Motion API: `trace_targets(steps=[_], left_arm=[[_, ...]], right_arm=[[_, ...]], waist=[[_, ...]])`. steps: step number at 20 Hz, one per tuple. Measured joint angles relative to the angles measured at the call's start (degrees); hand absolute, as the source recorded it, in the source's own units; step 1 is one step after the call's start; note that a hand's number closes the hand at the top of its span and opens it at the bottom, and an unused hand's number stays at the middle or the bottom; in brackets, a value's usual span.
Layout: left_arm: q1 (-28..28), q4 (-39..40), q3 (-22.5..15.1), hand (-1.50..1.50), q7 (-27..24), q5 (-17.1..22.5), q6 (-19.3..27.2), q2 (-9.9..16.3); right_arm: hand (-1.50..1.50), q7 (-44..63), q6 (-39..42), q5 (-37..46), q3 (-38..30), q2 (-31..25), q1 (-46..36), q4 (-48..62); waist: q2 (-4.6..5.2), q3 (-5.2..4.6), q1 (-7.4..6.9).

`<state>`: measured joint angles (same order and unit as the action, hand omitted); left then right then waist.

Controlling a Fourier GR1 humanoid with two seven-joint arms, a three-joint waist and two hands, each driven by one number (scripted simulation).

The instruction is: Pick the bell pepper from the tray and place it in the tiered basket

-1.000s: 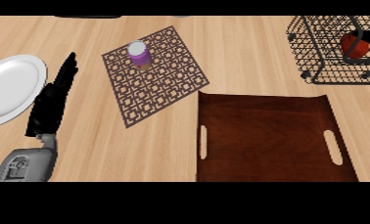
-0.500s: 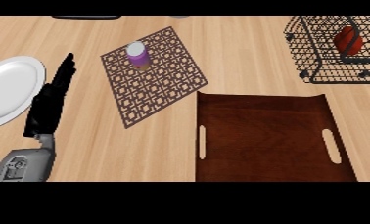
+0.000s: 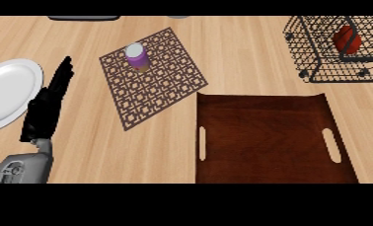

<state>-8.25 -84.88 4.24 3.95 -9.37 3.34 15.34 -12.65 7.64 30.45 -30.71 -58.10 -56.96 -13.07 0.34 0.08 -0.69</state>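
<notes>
The red bell pepper [image 3: 346, 39] sits inside the black wire tiered basket [image 3: 309, 52] at the far right of the counter. The dark brown tray [image 3: 266, 141] lies at the lower right with nothing on it. My left hand [image 3: 48, 102] rests at the left edge, fingers straight and pointing away from me, holding nothing. It is far from both tray and basket. My right hand does not show in the head view.
A brown patterned mat [image 3: 157, 79] lies in the middle with a small purple cup [image 3: 136, 56] on its far corner. A white plate [image 3: 13, 89] sits at the left edge beside my left hand. A dark object [image 3: 84, 18] lies along the far edge.
The red bell pepper has shifted a little inside the basket and looks more upright now. My left hand has stayed in place.
</notes>
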Motion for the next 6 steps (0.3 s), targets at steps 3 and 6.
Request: trace_targets(steps=[3,6], left_arm=[[-0.45,0.36,-0.16,0.00,-0.10,-0.52,0.32,-0.34],[-0.22,-0.27,0.01,0.00,0.39,-0.52,0.19,-0.23]], right_arm=[[-1.50,-2.42,3.69,-1.90,-1.90,-3.71,2.97,1.26],[-1.50,-6.93,7.66,-4.27,-4.32,-7.17,7.50,2.79]], waist=[[0.14,0.05,-0.11],[0.14,0.10,0.10]])
